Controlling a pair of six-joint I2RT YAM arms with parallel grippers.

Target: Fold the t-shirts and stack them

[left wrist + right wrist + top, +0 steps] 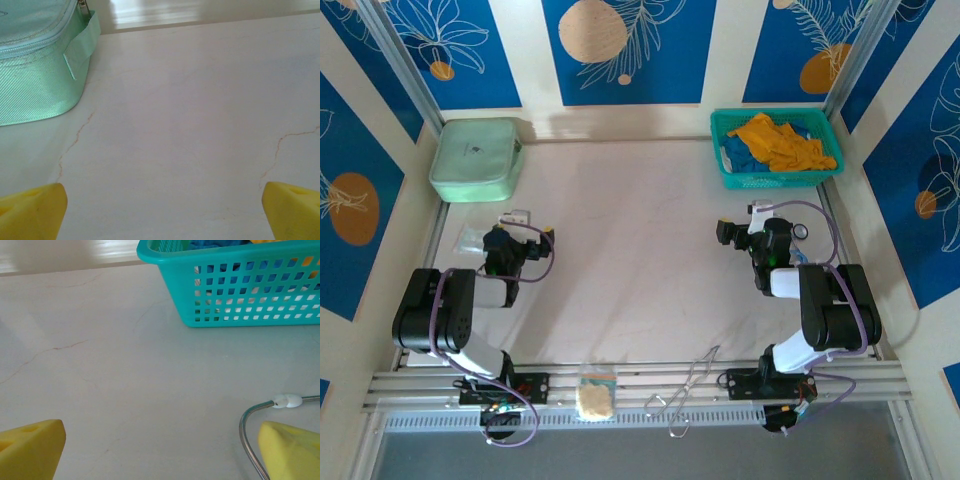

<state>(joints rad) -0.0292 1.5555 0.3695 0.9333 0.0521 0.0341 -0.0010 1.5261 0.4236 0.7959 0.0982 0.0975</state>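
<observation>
Top external: both arms sit low nr their bases. Left gripper [515, 225] is over the left side of the table [630, 250]. Right gripper [755, 218] is on the right side, short of the basket [775, 181].

The t-shirts [775, 142] are all bunched in the teal mesh basket at the far right corner. Mustard-orange shirt [785, 140] is crumpled on top, w/ blue cloth [737, 155] showing under it at the left end. Can't count the blue ones, pile too tangled.

Left wrist: yellow fingertips [30, 212] sit at the two bottom corners of the frame. Jaws spread wide, bare table btwn them. Mint pouch [35, 75] is ahead-left, not touched.

Right wrist: jaws likewise spread wide, nothing btwn. Basket wall is ahead-right, w/ blue cloth at its top edge. A grey cable [246, 432] loops just beside the right-hand finger.

Progress, my read: nil. No shirt on the table, none flattened or folded, no stack begun. All of it is left: pull a shirt out, spread, fold, repeat for each, stack. Right arm is the nearer one to the basket, so I'd start w/ it.
</observation>
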